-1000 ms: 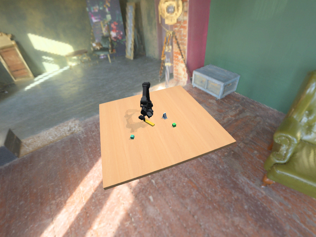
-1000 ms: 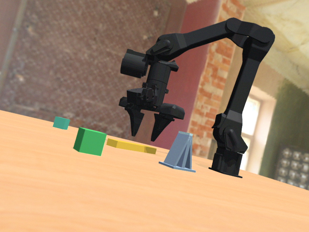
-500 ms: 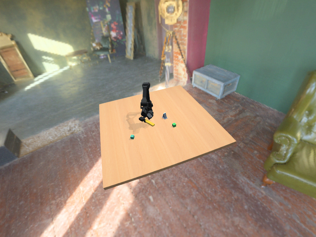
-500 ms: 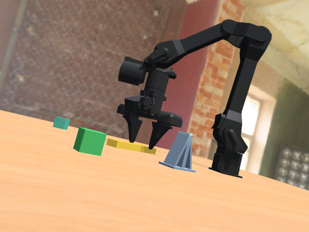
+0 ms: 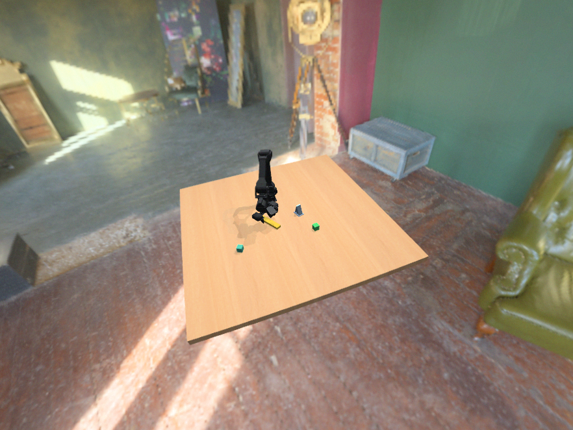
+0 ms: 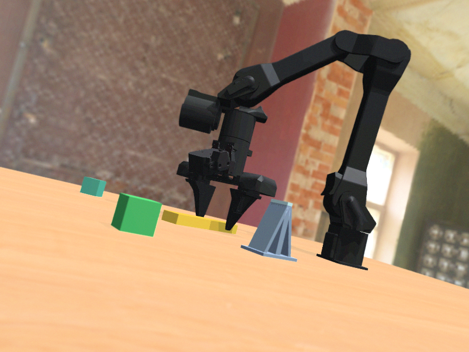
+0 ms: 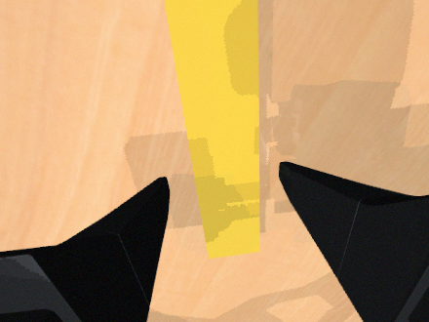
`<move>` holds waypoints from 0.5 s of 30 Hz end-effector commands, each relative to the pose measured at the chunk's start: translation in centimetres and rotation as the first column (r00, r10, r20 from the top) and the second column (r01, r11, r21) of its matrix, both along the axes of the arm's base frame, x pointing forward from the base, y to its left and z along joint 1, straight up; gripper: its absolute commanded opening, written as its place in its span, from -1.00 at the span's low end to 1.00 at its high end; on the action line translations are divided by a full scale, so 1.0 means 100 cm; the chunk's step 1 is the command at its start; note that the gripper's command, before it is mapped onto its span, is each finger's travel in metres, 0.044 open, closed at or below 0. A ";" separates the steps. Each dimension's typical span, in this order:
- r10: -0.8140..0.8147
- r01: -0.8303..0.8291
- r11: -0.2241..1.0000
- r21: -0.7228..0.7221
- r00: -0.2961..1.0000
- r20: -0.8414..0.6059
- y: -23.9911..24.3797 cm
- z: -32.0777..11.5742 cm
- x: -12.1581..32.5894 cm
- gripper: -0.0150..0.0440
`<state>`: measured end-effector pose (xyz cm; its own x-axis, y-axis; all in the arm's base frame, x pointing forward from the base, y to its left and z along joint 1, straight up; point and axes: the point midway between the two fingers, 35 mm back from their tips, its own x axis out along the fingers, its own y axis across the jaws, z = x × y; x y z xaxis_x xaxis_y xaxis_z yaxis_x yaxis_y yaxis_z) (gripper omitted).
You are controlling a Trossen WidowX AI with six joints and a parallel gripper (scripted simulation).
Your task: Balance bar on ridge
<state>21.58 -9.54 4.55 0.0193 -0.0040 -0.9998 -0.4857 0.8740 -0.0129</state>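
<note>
The yellow bar (image 5: 271, 223) (image 6: 193, 221) (image 7: 226, 127) lies flat on the table (image 5: 295, 277) (image 6: 189, 295). My gripper (image 6: 215, 223) (image 7: 223, 177) is open and points down at one end of the bar. In the wrist view its fingertips stand on either side of the bar near that end, with a gap on both sides. In the exterior view the tips are low, about at the bar's height. The grey-blue ridge (image 5: 298, 210) (image 6: 270, 230) stands upright on its base plate, apart from the bar, with nothing on top.
A green cube (image 5: 315, 227) (image 6: 136, 215) stands on the table beyond the bar from the arm. A teal cube (image 5: 240, 248) (image 6: 92, 186) stands farther off on another side. The arm's base is close to the ridge in the exterior view.
</note>
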 end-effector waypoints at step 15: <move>0.000 0.000 1.000 0.000 1.000 0.000 0.000 0.000 0.000 -0.16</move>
